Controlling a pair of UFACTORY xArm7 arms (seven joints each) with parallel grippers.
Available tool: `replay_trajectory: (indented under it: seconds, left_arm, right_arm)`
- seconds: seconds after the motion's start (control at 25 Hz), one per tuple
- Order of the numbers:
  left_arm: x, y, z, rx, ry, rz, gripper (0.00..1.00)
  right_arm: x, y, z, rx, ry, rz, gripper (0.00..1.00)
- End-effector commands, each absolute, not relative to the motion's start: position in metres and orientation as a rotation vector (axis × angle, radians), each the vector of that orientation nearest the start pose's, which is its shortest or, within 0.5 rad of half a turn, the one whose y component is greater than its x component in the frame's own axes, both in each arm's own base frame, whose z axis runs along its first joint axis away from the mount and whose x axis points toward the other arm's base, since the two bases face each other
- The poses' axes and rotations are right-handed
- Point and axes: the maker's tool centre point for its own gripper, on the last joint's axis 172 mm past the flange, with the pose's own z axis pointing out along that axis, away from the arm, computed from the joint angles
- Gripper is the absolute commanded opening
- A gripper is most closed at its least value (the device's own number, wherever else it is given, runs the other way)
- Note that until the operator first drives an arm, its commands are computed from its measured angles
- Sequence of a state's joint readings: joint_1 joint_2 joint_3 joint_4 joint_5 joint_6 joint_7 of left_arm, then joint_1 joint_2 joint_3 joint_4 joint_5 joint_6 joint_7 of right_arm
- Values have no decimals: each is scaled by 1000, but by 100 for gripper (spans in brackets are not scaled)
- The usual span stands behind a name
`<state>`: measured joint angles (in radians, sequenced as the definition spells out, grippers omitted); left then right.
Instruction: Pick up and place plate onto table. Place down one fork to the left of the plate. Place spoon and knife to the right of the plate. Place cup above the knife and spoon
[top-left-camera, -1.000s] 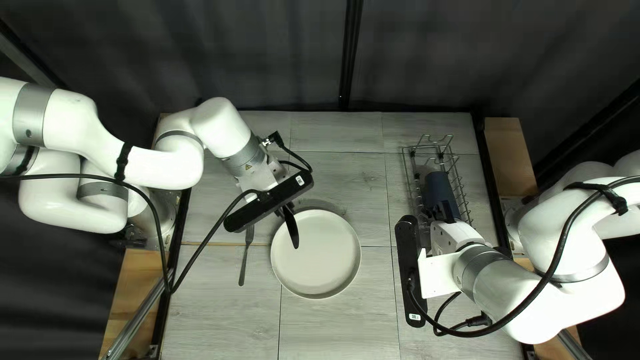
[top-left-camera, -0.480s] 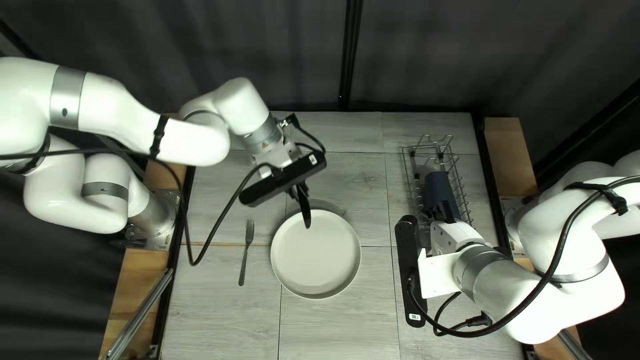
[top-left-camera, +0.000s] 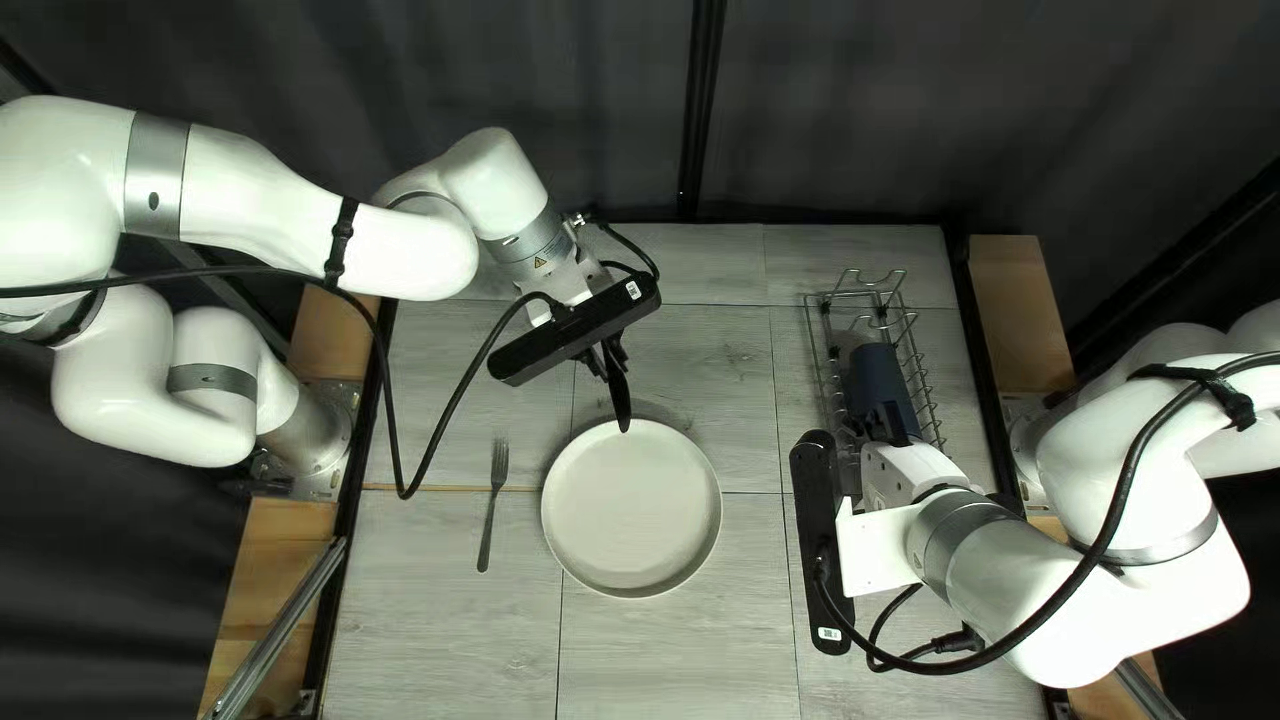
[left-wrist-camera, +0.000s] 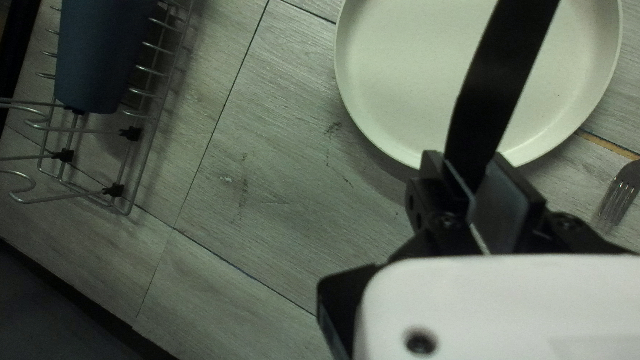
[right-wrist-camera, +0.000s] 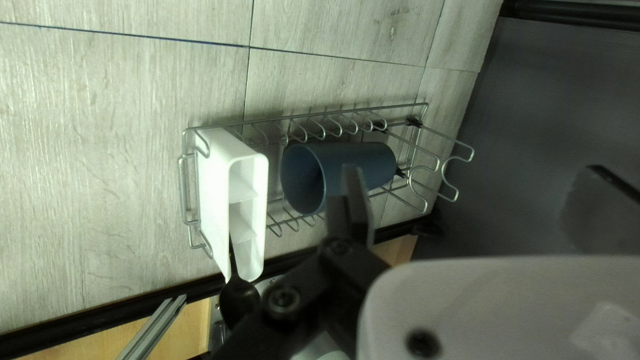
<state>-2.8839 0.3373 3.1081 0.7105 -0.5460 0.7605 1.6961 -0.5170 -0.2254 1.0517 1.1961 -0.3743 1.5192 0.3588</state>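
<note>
Your right gripper (top-left-camera: 880, 430), fingers apart, is at the wire rack (right-wrist-camera: 307, 116). The rack holds the cup (right-wrist-camera: 370, 160) on its side, and the white holder (right-wrist-camera: 217, 193) containing the spoon (right-wrist-camera: 239, 300). Your left gripper (top-left-camera: 607, 358) is clamped on the knife (left-wrist-camera: 493, 93); the plate (left-wrist-camera: 400, 80) lies ahead, the fork (left-wrist-camera: 620, 190) to one side.

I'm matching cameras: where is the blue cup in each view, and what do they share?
Top left view: dark blue tapered cup, at the right.
Left wrist view: the cup, across from the round pale plate.
Right wrist view: the cup, beside the white divided holder.
Shared landmark: silver wire rack around the cup.
</note>
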Motion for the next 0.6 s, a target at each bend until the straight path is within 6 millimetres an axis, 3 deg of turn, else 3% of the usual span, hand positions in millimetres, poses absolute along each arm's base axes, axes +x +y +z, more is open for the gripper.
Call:
replay_trajectory:
  seconds: [0.04,0.28,0.32,0.44,0.6]
  left_arm:
    - [450,34,236,-2581,1628,-784,0]
    - [450,34,236,-2581,1628,-784,0]
    - [447,26,233,-2684,1441,-847,0]
    - [460,-8,242,-2853,1129,-748,0]
    - [452,-26,246,-2939,882,-665,0]
  right_arm:
    - [386,118,308,2526,259,63,100]
    - [386,118,308,2526,259,63,100]
    - [386,118,308,2526,259,63,100]
    - [386,118,308,2526,259,63,100]
    - [386,118,308,2526,259,63,100]
